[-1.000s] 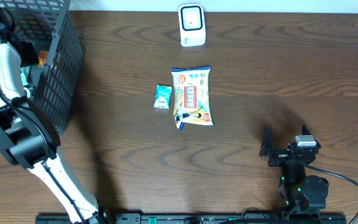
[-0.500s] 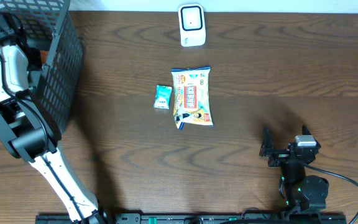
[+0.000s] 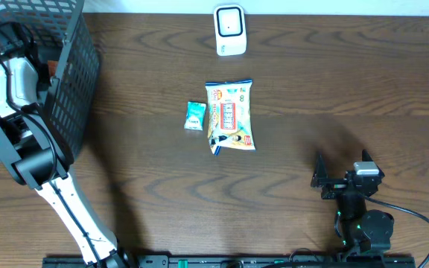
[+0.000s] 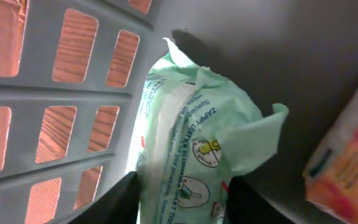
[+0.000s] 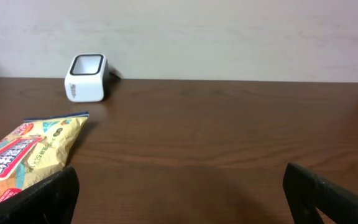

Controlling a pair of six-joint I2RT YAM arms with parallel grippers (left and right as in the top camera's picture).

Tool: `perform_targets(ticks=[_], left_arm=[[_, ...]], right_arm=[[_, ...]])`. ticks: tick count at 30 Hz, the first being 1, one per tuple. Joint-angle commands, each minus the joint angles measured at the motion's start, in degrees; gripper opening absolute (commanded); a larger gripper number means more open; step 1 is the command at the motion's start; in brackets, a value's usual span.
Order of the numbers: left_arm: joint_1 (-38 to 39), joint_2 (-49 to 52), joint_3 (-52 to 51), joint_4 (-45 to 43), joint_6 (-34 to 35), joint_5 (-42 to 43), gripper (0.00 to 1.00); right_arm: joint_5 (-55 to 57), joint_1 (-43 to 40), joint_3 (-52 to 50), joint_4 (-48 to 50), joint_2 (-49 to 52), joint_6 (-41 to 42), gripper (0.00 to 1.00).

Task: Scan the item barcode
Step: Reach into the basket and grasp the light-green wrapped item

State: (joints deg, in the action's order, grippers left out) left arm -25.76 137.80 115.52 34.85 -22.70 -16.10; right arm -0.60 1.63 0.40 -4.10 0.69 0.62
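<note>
Inside the black mesh basket (image 3: 73,74), my left gripper (image 4: 182,199) is shut on a pale green tissue pack (image 4: 197,143). Its dark fingers (image 4: 117,202) press the pack's lower end from both sides. The pack leans against the basket's grey lattice wall (image 4: 61,93). The white barcode scanner (image 3: 229,30) stands at the table's far edge, also in the right wrist view (image 5: 87,78). My right gripper (image 3: 320,177) rests open near the front right, nothing between its fingers (image 5: 182,196).
A yellow snack bag (image 3: 231,115) and a small teal packet (image 3: 194,115) lie mid-table in front of the scanner. A pink-orange pack (image 4: 347,162) lies in the basket beside the green one. My left arm (image 3: 17,82) reaches over the basket rim.
My left gripper's jaws have closed in from wide open onto the green pack, and the left arm shifted slightly deeper into the basket. The right arm has not moved.
</note>
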Motion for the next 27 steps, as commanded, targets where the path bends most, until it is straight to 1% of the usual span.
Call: perform_targets(ticks=[1, 3, 4, 5, 9, 15, 22, 24, 26, 27], left_arm=[[-0.3, 2.0, -1.0, 1.0, -0.2, -0.1, 0.32], [-0.3, 1.7, -1.0, 1.7, 0.3, -0.1, 0.23], [-0.3, 1.5, -1.0, 2.2, 1.0, -0.1, 0.14], [-0.3, 1.1, -1.0, 2.7, 1.8, -0.1, 0.08], [-0.2, -1.7, -1.0, 4.6, 7.5, -0.1, 0.08], [-0.2, -11.8, -1.0, 7.2, 21.2, 0.0, 0.08], [0.7, -27.8, -1.0, 8.5, 27.8, 0.8, 0.07], [1.1, -31.9, -1.0, 9.2, 28.0, 3.9, 0.07], [1.3, -36.0, -1.0, 10.4, 28.0, 11.0, 0.08], [1.4, -40.1, -1.0, 11.9, 29.2, 22.1, 0.08]], right_arm=[[0.0, 0.0, -0.1, -0.3, -0.4, -0.5, 0.99], [0.0, 0.0, -0.1, -0.3, -0.4, -0.5, 0.99], [0.0, 0.0, -0.1, -0.3, -0.4, -0.5, 0.99], [0.0, 0.0, -0.1, -0.3, -0.4, -0.5, 0.99], [0.0, 0.0, -0.1, -0.3, -0.4, -0.5, 0.99], [0.0, 0.0, -0.1, -0.3, -0.4, -0.5, 0.99], [0.0, 0.0, -0.1, -0.3, -0.4, -0.5, 0.99], [0.0, 0.0, -0.1, -0.3, -0.4, -0.5, 0.99], [0.0, 0.0, -0.1, -0.3, -0.4, -0.5, 0.99], [0.0, 0.0, -0.1, -0.3, -0.4, -0.5, 0.99]])
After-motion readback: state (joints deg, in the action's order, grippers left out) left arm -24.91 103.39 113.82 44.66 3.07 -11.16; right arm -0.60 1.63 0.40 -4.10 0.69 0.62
